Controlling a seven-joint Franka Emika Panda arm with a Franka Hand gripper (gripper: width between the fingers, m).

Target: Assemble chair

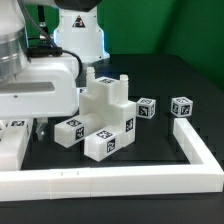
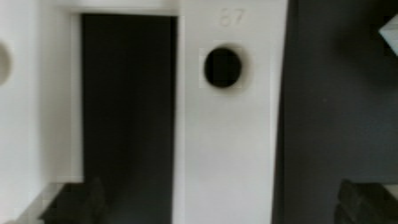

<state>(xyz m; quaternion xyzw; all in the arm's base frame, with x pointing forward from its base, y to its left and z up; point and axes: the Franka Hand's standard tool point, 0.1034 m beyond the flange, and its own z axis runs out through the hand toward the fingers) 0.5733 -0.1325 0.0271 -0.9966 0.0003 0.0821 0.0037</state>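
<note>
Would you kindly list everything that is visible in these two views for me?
joined chair parts: one cluster, white with black-and-white tags, middle of the table
small cubes: two, white, tagged, to the exterior view's right of the cluster, with the outer cube nearer the rail
white slab: one, white with a dark oval hole, close under the wrist camera
tagged white piece: one, white, half hidden below the arm, identity unclear
border rail: one, white, L-shaped, front and exterior view's right
table: one, black
robot arm: one, glossy white, exterior view's left
gripper: one, open, over the slab
</note>
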